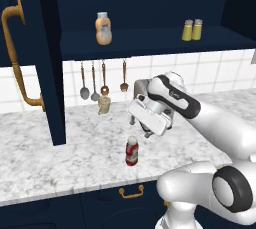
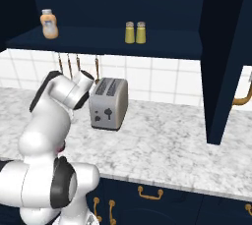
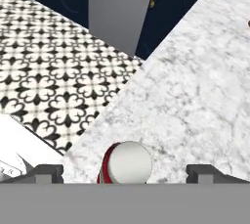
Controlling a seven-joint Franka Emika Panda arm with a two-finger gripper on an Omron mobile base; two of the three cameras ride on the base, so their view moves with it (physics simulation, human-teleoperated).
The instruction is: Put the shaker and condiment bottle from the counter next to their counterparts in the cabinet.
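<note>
Clearly our gripper (image 3: 125, 171) hung spread apart above the condiment bottle (image 1: 132, 150), which stood upright near the front edge of the counter (image 1: 45, 153), its white cap between our fingertips (image 3: 49, 173) in the hand view. We judged the risk plain: an off-centre descent could topple it (the floor lay close beyond that edge).

A grey toaster (image 2: 109, 103) with two slots stands near the white tiled wall (image 2: 162, 79). Several utensils (image 1: 104, 79) hang on that wall (spoons and a spatula). The floor (image 3: 53, 78) has black-and-white patterned tiles.
</note>
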